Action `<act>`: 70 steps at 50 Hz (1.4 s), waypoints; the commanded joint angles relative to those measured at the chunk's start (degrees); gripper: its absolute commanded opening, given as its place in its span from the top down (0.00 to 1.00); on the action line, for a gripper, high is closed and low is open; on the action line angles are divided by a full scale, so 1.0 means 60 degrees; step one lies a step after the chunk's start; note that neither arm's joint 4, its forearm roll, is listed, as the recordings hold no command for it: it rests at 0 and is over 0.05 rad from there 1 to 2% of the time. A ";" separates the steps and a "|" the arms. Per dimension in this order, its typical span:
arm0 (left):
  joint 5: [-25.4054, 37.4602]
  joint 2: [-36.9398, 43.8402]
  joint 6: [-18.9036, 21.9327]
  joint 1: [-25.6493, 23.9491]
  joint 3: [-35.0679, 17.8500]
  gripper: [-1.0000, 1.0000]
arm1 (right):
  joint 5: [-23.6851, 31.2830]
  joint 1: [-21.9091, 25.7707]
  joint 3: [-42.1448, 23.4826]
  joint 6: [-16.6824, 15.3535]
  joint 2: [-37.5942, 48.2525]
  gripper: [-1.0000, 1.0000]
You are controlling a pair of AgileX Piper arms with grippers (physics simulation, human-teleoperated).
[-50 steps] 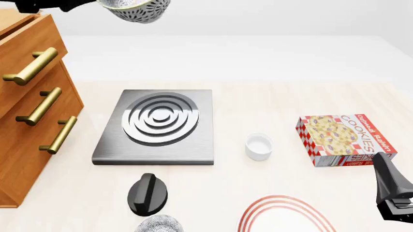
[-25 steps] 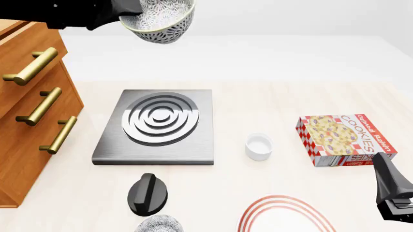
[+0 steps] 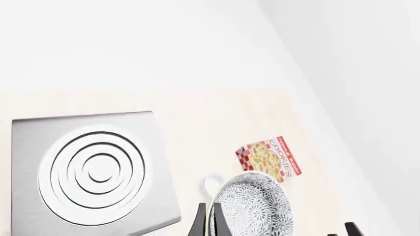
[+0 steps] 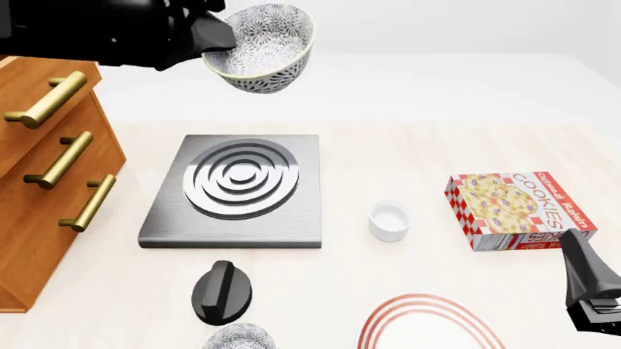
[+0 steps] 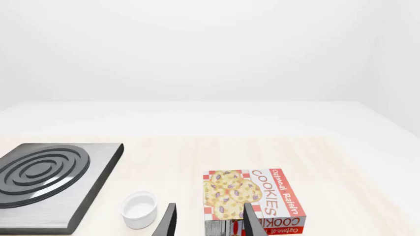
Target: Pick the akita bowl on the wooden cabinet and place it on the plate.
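Looking along the left pincer [image 3: 211, 226], the left wrist view is showing the akita bowl [image 3: 256, 206] clamped by its wall: one finger [image 3: 198, 223] is lying outside the rim and the other is sitting inside, so this pincer is grasping the bowl. Beyond the bowl, a small white ramekin [image 3: 211, 184] is peeking out, and the cookie box [image 3: 269, 158] is lying further ahead. The grey stove plate [image 3: 92, 172] is lying to one side of the fingers, lower than them.

From the front camera, the left arm is reaching in high from the left, above the wooden cabinet [image 4: 43, 182], and the left pincer [image 4: 218, 40] is carrying the akita bowl [image 4: 262, 47] in the air, tilted with its mouth turned partly toward the camera. The bowl is hanging past the cabinet, over the far side of the stove plate [image 4: 235, 190]. Only this view is showing the plate [image 4: 427, 323], which is lying well below and nearer than the left pincer, cut by the lower edge. A black knob [image 4: 221, 291] and a second patterned bowl [image 4: 241, 338] are also near that edge. The right pincer [image 4: 587, 291] is waiting low at the right, beside the plate.

In the right wrist view, the right pincer [image 5: 208, 221] is standing released, with its fingers apart. The cookie box [image 5: 255, 199] is lying just ahead of them and the ramekin [image 5: 139, 209] is beside.
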 commanded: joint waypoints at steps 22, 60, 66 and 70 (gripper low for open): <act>-0.0201 0.0171 0.0075 -0.0716 0.0382 1.00 | 0.0000 0.0000 0.0000 0.0000 0.0001 0.00; -0.0652 0.0889 -0.0439 -0.1996 0.0816 1.00 | 0.0000 -0.0002 0.0000 0.0000 -0.0002 0.00; -0.0731 0.1009 -0.0493 -0.2183 0.0844 1.00 | 0.0000 0.0001 0.0000 0.0000 -0.0002 0.00; -0.0757 0.1067 -0.0520 -0.2262 0.0837 1.00 | 0.0000 0.0000 0.0000 0.0000 0.0001 0.00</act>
